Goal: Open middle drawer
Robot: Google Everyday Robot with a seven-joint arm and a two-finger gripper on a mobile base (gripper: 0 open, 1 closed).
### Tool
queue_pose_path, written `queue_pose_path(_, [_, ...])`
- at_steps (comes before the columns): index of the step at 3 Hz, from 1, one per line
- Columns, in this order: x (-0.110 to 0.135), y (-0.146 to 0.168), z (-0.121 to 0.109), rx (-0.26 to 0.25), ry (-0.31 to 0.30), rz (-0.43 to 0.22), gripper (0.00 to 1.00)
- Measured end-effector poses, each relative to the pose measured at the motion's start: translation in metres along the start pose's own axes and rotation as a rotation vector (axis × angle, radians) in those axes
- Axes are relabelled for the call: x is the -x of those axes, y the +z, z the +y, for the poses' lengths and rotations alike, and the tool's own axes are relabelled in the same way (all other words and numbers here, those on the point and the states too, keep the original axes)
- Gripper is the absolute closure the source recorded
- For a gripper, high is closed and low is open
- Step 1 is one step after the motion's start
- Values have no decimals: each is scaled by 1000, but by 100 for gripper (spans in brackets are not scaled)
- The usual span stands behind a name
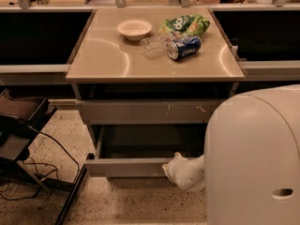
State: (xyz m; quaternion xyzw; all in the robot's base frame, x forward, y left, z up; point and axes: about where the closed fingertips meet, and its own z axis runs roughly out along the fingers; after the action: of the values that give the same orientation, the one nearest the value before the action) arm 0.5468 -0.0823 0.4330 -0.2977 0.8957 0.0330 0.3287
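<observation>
A bowl [134, 28] lies left of a can [183, 48] on the cabinet top [103, 60], rear half. The gripper [169, 168] seemingly touches the front edge of the middle drawer [124, 167].

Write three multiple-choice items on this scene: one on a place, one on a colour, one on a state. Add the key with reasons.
1. Where is the claw?
A) on the countertop
B) at the front of the middle drawer
C) on the floor by the cables

2. What colour is the soda can?
A) red
B) blue
C) yellow

3. The middle drawer is:
A) shut flush
B) pulled out
C) taken off the cabinet

Key:
1 B, the claw sits low at that drawer's front edge.
2 B, the can lying on the countertop is blue.
3 B, its front stands forward of the scratched drawer front above, and its inside shows.
</observation>
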Motion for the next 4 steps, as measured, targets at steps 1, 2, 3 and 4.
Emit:
queue_pose_path(1, [-10,-9,7,0,-1,-9,100])
queue_pose_path(2, [-10,-9,7,0,-1,-9,100])
queue_pose_path(3, [-9,-11,6,3,1,-5,100])
queue_pose_path(4, [-23,-18,13,7,6,-3,100])
